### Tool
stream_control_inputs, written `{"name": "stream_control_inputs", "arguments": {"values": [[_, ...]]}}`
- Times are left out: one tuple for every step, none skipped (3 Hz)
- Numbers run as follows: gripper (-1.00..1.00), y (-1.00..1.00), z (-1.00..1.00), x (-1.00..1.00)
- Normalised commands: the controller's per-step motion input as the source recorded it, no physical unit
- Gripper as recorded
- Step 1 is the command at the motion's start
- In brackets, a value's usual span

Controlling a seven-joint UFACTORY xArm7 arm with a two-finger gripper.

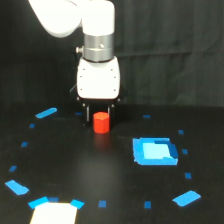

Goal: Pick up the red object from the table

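Backdrop: black curtain (175,45) hung behind a matte black surface (100,170).
Surface markings: small blue tape marks were scattered about it; a larger light-blue square patch (155,151) lay toward the exterior view's right, and a bright white patch (54,212) edged in blue sat at the bottom edge.
Arm: white xArm6 arm (75,17) entered from the top, with a silver wrist ring (98,47) above a white housing (98,77).
Pincer: dark pincer (101,112) pointed straight down beneath the housing; its fingers (88,113) showed as short dark stubs at either side of the cylinder's top.
Pincer state: could not be determined; the fingers blended into the dark background, and contact with the cylinder was not discernible.
Red object: short red-orange cylinder (101,123) stood upright directly beneath the pincer, its upper part between the finger stubs.
Contact with surface: a faint reddish reflection appeared just below the cylinder; whether it rested on the surface or was raised could not be told.
Position relative to patch: cylinder lay well apart from the light-blue square, toward the exterior view's left of it.
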Motion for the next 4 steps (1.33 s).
{"name": "stream_control_inputs", "arguments": {"values": [[-1.0, 0.07, -0.07, -0.64], [1.0, -1.0, 0.64, 0.32], [1.0, -1.0, 0.03, 0.13], [-1.0, 0.25, 0.28, 0.02]]}}
